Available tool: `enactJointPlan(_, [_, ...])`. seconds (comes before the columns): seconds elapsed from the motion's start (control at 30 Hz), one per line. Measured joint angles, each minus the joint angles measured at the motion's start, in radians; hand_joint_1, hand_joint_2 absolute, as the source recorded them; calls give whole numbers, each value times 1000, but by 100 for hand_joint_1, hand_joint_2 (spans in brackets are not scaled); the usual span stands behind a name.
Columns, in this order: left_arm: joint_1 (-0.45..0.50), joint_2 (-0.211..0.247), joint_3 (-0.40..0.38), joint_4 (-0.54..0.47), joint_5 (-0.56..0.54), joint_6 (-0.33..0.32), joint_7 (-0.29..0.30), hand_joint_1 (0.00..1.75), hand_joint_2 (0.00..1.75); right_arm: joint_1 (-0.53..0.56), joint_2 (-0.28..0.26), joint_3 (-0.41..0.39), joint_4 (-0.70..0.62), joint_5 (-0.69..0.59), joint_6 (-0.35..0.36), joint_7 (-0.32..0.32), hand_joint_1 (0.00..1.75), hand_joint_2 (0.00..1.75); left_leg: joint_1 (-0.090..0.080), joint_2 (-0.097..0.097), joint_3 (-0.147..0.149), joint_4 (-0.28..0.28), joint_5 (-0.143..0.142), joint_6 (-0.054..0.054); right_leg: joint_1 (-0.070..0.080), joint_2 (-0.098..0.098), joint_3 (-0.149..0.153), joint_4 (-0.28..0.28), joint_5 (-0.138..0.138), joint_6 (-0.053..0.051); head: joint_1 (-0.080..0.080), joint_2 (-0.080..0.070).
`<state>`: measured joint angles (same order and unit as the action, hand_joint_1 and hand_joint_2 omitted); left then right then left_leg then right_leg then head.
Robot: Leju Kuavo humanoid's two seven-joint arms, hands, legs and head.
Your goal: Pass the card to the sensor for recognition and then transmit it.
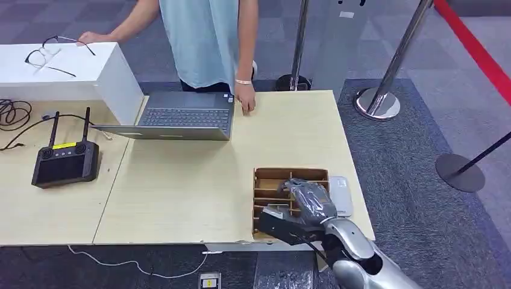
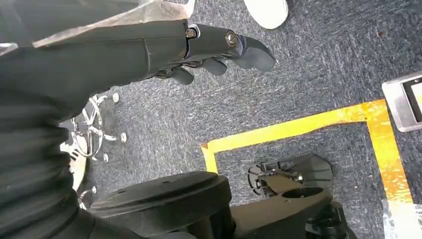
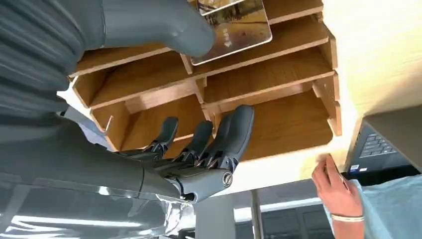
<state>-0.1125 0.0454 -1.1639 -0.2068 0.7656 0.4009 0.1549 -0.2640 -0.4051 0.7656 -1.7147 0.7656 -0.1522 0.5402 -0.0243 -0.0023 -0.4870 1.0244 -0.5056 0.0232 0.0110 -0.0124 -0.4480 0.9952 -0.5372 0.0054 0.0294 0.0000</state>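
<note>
Right hand (image 1: 304,205): poised over the wooden slotted organizer (image 1: 269,178) at the near right corner of the light wood table (image 1: 181,180); in the right wrist view the thumb (image 3: 164,22) lies against the card (image 3: 239,25) while the darker fingers (image 3: 219,139) stand apart on the other side, spread over the compartments, so whether the card is actually gripped cannot be told. Card: lodged in one of the organizer's slots, a picture printed on its face. White flat device (image 1: 340,195): on the table, just beside the organizer's right side. Left hand (image 2: 209,50): hanging over grey carpet (image 2: 318,59) marked with yellow tape (image 2: 298,127), fingers loosely curled, holding nothing. Open laptop (image 1: 181,115): far side of the table (a person (image 1: 205,42) in a light blue shirt stands behind it, one hand (image 1: 246,102) resting on the tabletop beside it). Black remote controller (image 1: 65,161) with two antennas: adjoining table to the left. Eyeglasses (image 1: 48,54): on a white box (image 1: 66,72).
</note>
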Motion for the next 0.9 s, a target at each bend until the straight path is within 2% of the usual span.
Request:
enactJointPlan(0.17, [0,0,0,0,-4,-3,0,0,175,-9,6,0,10,0,0,-2,86,175,0,0,0,0,0,0,0,0,0,0,0,0,0,0])
enactJointPlan(0.9, [0,0,0,0,-4,-4,-2,0,175,-9,29,21,59,-1,-3,-20,80,175,0,0,0,0,0,0,0,0,-1,0,0,0,0,0])
